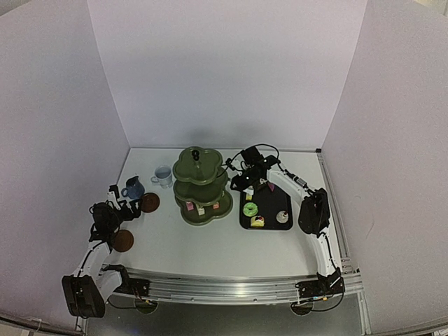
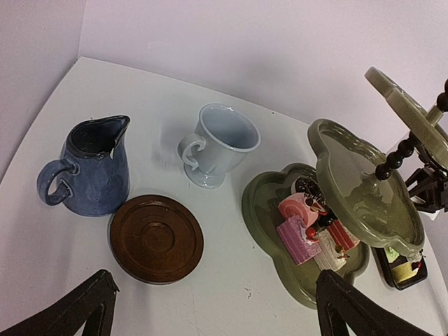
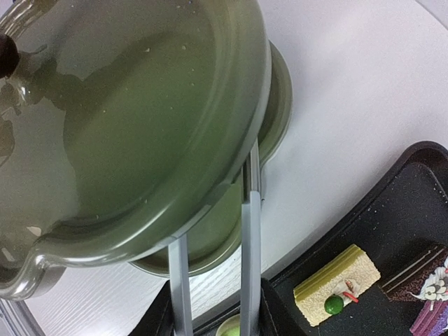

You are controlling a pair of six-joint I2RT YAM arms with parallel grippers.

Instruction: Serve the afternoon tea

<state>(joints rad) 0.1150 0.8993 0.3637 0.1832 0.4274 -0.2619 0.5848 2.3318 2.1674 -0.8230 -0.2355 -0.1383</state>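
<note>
We see our right gripper (image 3: 217,318) clamping the metal tongs (image 3: 250,231), which reach beneath a tier of the stand (image 3: 140,119). Our left gripper (image 2: 213,294) gapes wide above 1 saucer (image 2: 156,238).

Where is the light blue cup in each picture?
Top external: the pale mug stands left of the green stand, toward the back.
Left wrist: the mug is in the middle, with the stand on its right.
Right wrist: not in it.
Shared landmark: the green stand, filling the right wrist view's upper left.
</note>
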